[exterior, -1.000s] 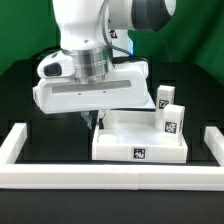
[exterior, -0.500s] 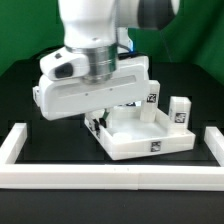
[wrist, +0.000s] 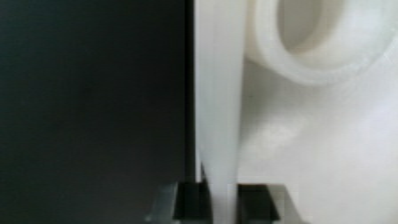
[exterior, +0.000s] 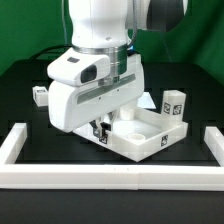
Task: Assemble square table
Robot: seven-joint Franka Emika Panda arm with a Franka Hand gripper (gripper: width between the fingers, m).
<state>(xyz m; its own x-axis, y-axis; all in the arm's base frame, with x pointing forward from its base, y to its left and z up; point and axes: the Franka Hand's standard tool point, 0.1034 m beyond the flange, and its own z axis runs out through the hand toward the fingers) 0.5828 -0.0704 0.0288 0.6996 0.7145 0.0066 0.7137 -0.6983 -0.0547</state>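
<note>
Hand [exterior: 101,130] is clamping the rim of the sq. top [exterior: 136,149], leg blocks [exterior: 172,104] standing in its corners beyond the hand, so assy is part done, some legs looking fitted already.

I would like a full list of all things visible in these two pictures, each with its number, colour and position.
square table top: one, white, middle of the table, lying at an angle to the bar frame
round corner socket: one shown in the wrist view, white, inside the top near the gripped rim
leg blocks: at least two, white with black-white tags; standing in the top's corner at the exterior view's right, and one small at the exterior view's left
bar frame: one, white, along the front, both ends turning back
table: one, black
arm: one, white, above the top
hand: one, white, closed on the top's rim
</note>
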